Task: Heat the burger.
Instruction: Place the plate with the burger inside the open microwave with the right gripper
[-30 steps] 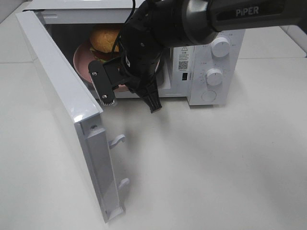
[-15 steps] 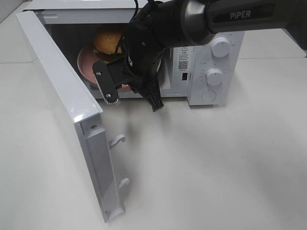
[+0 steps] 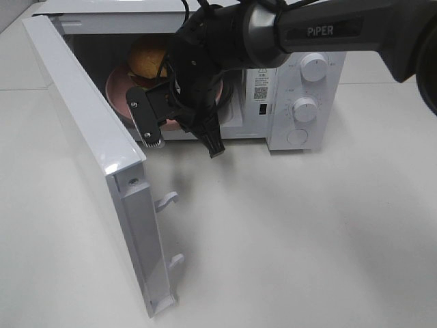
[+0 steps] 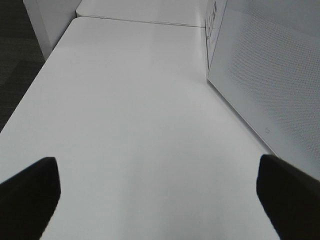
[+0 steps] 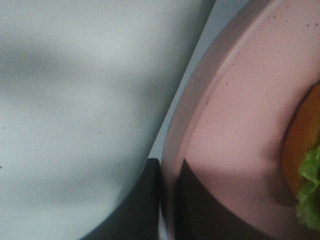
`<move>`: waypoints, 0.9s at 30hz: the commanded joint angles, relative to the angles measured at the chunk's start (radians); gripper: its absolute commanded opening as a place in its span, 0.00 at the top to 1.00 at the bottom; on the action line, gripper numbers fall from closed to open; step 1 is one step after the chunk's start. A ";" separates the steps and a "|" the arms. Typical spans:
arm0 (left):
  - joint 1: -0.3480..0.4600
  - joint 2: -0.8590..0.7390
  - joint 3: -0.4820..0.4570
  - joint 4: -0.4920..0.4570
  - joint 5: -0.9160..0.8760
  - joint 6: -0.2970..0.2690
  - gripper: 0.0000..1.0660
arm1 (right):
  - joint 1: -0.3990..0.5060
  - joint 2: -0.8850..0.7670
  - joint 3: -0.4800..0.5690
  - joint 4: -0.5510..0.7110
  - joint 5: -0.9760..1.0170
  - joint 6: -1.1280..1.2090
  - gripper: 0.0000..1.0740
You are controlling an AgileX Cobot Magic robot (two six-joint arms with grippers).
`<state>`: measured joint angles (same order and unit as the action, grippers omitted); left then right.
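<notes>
Overhead view of a white microwave (image 3: 136, 24) on a white table (image 3: 307, 225), its door (image 3: 89, 130) swung wide open to the L. Inside the cavity sits a round pink plate (image 3: 117, 89). The burger (image 3: 145, 58) rests on it, orange-yellow bun up, toward the back of the oven. A black robot arm (image 3: 328, 24) marked PiPER comes in from the upper R and reaches across the front of the opening. Its wrist covers the plate's near edge and part of the burger. The R gripper (image 5: 169, 167) itself is visible in this view. The R wrist cam, close up, shows its two dark fingers (image 5: 150, 200) drawn together w/ the plate's rim pinched between them, so it grips the plate, not the burger. In that close-up the bun's edge and a bit of green lettuce (image 5: 311, 190) show farther in on the plate, apart from the fingers. Two round knobs (image 3: 314, 66) sit one above the other on the control panel (image 3: 328, 123) at R. The L gripper (image 4: 157, 165) is outside the overhead view. The L wrist cam shows its dark fingertips (image 4: 30, 190) spread nearly as wide as the frame, holding nothing, above the table w/ a white dotted panel (image 4: 270, 65) alongside.
</notes>
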<state>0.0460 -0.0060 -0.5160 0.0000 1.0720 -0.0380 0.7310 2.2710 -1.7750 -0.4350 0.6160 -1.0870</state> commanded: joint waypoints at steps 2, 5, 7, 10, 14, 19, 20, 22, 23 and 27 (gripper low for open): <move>0.003 -0.013 -0.001 -0.006 -0.001 0.004 0.04 | -0.005 -0.009 -0.037 -0.019 -0.048 -0.010 1.00; 0.003 -0.013 -0.001 -0.006 -0.001 0.004 0.04 | -0.005 0.000 -0.055 -0.019 -0.042 -0.008 1.00; 0.003 -0.013 -0.001 -0.006 -0.001 0.004 0.04 | -0.005 0.006 -0.065 -0.018 -0.030 -0.008 1.00; 0.003 -0.013 -0.001 -0.006 -0.001 0.004 0.04 | -0.014 0.014 -0.066 -0.018 -0.024 -0.008 1.00; 0.003 -0.013 -0.001 -0.006 -0.001 0.004 0.04 | -0.027 0.014 -0.066 -0.022 -0.026 -0.010 1.00; 0.003 -0.013 -0.001 -0.006 -0.001 0.004 0.04 | -0.036 0.019 -0.066 -0.020 -0.029 -0.010 1.00; 0.003 -0.013 -0.001 -0.006 -0.001 0.004 0.04 | -0.039 0.023 -0.066 -0.018 -0.029 -0.010 1.00; 0.003 -0.013 -0.001 -0.006 -0.001 0.004 0.04 | -0.039 0.023 -0.066 -0.018 -0.029 -0.010 1.00; 0.003 -0.013 -0.001 -0.006 -0.001 0.004 0.04 | -0.039 0.023 -0.066 -0.018 -0.029 -0.010 1.00; 0.003 -0.013 -0.001 -0.006 -0.001 0.004 0.04 | -0.051 0.023 -0.066 -0.018 -0.055 -0.010 1.00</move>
<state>0.0460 -0.0060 -0.5160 0.0000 1.0720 -0.0380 0.6820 2.3040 -1.8220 -0.4310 0.6230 -1.0950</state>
